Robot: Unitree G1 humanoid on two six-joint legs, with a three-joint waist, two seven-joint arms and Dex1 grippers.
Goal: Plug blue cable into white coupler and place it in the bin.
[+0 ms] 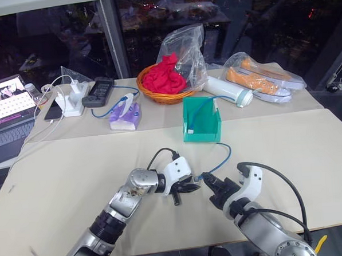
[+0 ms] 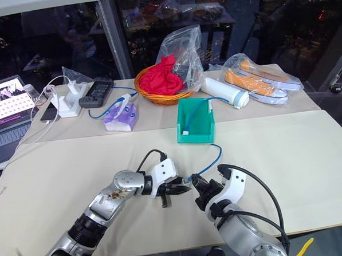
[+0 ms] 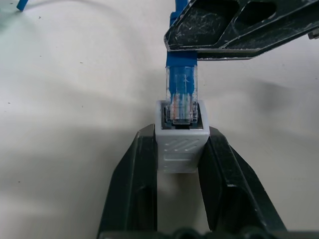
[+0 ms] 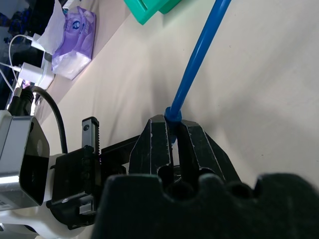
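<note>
Left gripper (image 3: 180, 149) clamps the white coupler (image 3: 180, 149); right gripper (image 4: 173, 130) pinches the blue cable (image 4: 197, 59), over the middle of the beige tabletop.

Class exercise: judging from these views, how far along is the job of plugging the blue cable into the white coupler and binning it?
Done: the left gripper is shut on the white coupler, and the right gripper is shut on the blue cable behind its plug. In hand: the clear plug sits in the socket mouth, seemingly not fully seated. Left: pushing it home and placing the joined pair in the bin.
</note>
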